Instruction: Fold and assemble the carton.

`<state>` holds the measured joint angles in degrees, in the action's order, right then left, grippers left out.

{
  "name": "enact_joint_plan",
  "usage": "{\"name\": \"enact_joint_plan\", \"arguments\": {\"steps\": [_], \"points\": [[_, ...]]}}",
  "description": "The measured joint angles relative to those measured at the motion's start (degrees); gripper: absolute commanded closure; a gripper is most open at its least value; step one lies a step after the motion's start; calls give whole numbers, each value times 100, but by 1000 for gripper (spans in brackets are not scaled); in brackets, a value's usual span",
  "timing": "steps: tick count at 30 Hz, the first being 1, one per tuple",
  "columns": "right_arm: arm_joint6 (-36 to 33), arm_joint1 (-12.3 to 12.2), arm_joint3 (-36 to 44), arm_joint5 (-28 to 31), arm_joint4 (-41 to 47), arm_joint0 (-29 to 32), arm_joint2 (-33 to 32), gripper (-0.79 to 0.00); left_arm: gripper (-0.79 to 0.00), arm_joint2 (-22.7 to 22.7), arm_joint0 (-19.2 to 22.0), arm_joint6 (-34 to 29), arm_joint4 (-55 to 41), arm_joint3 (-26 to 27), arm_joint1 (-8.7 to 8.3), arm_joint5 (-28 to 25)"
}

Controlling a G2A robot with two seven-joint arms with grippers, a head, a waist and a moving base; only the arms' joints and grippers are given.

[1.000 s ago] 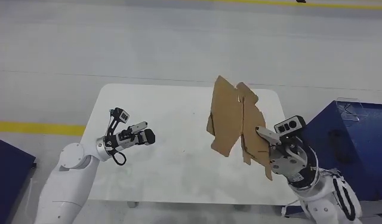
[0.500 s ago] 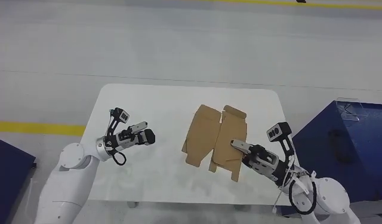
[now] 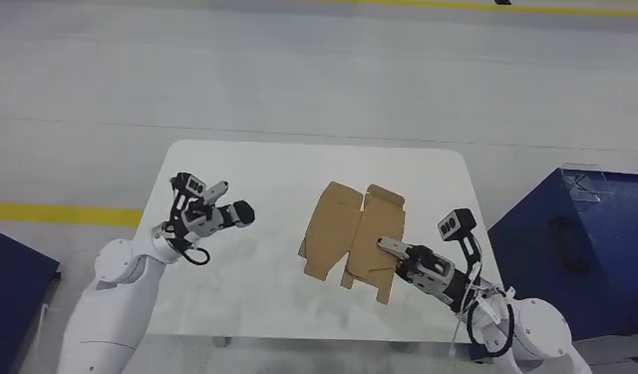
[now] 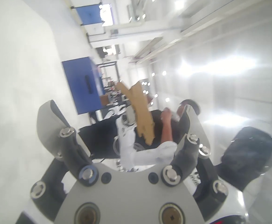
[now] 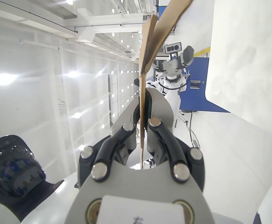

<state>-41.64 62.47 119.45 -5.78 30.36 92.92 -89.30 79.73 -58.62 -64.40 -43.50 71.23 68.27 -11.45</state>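
Observation:
The flat brown carton is held spread out high over the white table, right of its middle. My right gripper is shut on the carton's near right edge. In the right wrist view the fingers pinch the cardboard sheet edge-on. My left gripper hangs open over the table's left part, well apart from the carton, with nothing between its fingers. The left wrist view shows the carton far off.
A blue bin stands just past the table's right edge, and another blue box sits at the far left. Bare table surface lies between the two grippers and behind the carton.
The right arm swung the carton down from a tilt higher up to nearly flat, still well above the table. The left gripper shifted a little to the left and turned.

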Motion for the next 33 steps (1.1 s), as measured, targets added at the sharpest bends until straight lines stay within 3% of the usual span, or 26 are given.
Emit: {"name": "enact_joint_plan", "arguments": {"steps": [6, 9, 14, 15, 17, 18, 20, 24, 25, 28, 33], "points": [[-75, -17, 13, 21, -472, -11, 209, 0, -785, -32, -243, -28, -182, 610, -39, 785], [-89, -15, 54, 63, -613, -26, 362, 0, -785, -152, -358, -10, 282, 857, -68, 833], [-169, -23, 99, 177, -984, -55, 596, 0, -785, -386, -484, -391, 739, 1136, -114, 1344], [-155, -23, 102, 176, -1019, -57, 628, 0, -690, -417, -506, -475, 830, 1187, -125, 1381], [-121, -22, 103, 150, -1049, -73, 685, 0, -570, -469, -562, -704, 959, 1297, -148, 1362], [-112, -22, 102, 129, -1059, -84, 706, 0, -425, -477, -588, -786, 945, 1329, -154, 1342], [-113, -24, 102, 69, -1090, -108, 753, 0, -305, -478, -632, -879, 863, 1397, -164, 1323], [-132, -30, 89, -10, -1212, -136, 847, 0, -209, -514, -686, -1045, 873, 1497, -184, 1215], [-132, -31, 75, -36, -1233, -152, 874, 0, -123, -530, -693, -1100, 852, 1509, -189, 1197], [-128, -34, 59, -95, -1257, -197, 911, 0, 0, -576, -706, -1174, 851, 1507, -199, 1155], [-153, -43, 48, -135, -1289, -223, 948, 0, 0, -608, -673, -1077, 795, 1446, -204, 1076]]}}
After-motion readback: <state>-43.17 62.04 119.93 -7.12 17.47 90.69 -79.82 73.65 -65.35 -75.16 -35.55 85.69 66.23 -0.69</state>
